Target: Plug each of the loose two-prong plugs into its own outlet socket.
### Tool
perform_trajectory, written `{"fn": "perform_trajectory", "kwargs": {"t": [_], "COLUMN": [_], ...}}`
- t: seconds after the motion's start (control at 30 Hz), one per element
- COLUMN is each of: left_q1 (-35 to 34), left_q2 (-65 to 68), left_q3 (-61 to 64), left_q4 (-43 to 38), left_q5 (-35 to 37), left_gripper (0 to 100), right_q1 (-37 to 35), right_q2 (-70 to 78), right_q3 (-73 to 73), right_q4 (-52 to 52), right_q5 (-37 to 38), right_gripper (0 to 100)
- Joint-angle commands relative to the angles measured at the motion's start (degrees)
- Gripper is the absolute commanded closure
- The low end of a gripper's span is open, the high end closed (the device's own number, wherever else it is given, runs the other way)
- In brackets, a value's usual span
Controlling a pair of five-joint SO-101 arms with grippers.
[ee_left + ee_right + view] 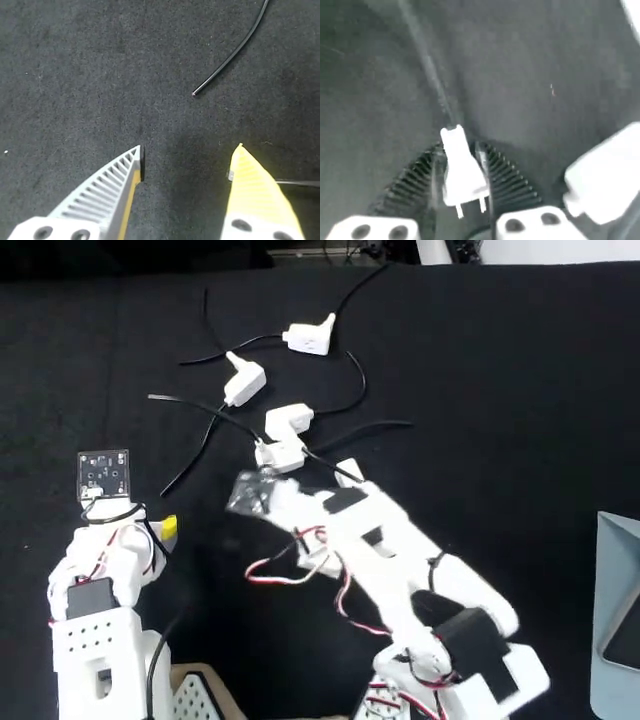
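Note:
My right gripper [461, 160] is shut on a white two-prong plug [461, 172], with the prongs pointing back toward the wrist and its black cord [432, 75] running away over the cloth. A white socket block [607, 180] lies close beside it. In the high view the right gripper [268, 468] holds this plug [280, 452] just below a white block [288, 420]. Another white plug [243, 383] and a white socket [310, 337] lie farther back. My left gripper [187, 165] hangs open over bare cloth; it sits at the near left [160, 530].
Black cloth [500, 390] covers the table. Loose black cords [195, 455] wind among the white pieces, and one cord end [195, 92] lies ahead of the left gripper. A grey-blue tray [615, 620] stands at the right edge.

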Motion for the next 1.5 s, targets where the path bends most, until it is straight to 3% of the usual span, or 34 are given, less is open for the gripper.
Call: {"fn": "perform_trajectory", "kwargs": {"t": [0.0, 0.13, 0.23, 0.33, 0.5, 1.17, 1.47], "left_q1": [0.92, 0.92, 0.84, 0.84, 0.84, 0.84, 0.66], "left_q2": [-0.62, -0.62, -0.62, -0.62, -0.62, -0.62, -0.62], "left_q3": [-0.40, -0.40, -0.40, -0.40, -0.40, -0.40, -0.40], "left_q4": [-1.49, -1.49, -1.49, -1.49, -1.49, -1.49, -1.49], "left_q5": [-0.09, -0.09, -0.09, -0.09, -0.09, -0.09, -0.09], "left_gripper": [72, 72, 72, 72, 72, 72, 72], "right_q1": [2.37, 0.79, -0.35, -0.53, -0.26, 5.80, 6.15], "right_q2": [-4.88, -5.67, -6.11, -6.11, -6.11, -5.67, -6.02], "right_q3": [-3.21, -2.95, -2.86, -4.09, -5.49, -2.24, -1.27], "right_q4": [4.75, 4.66, 5.80, 9.85, 13.89, 13.01, 8.44], "right_q5": [-6.77, -16.62, -22.42, -23.30, -23.30, -7.03, -6.42], "right_gripper": [98.7, 98.0, 88.4, 79.6, 79.4, 79.3, 79.3]}}
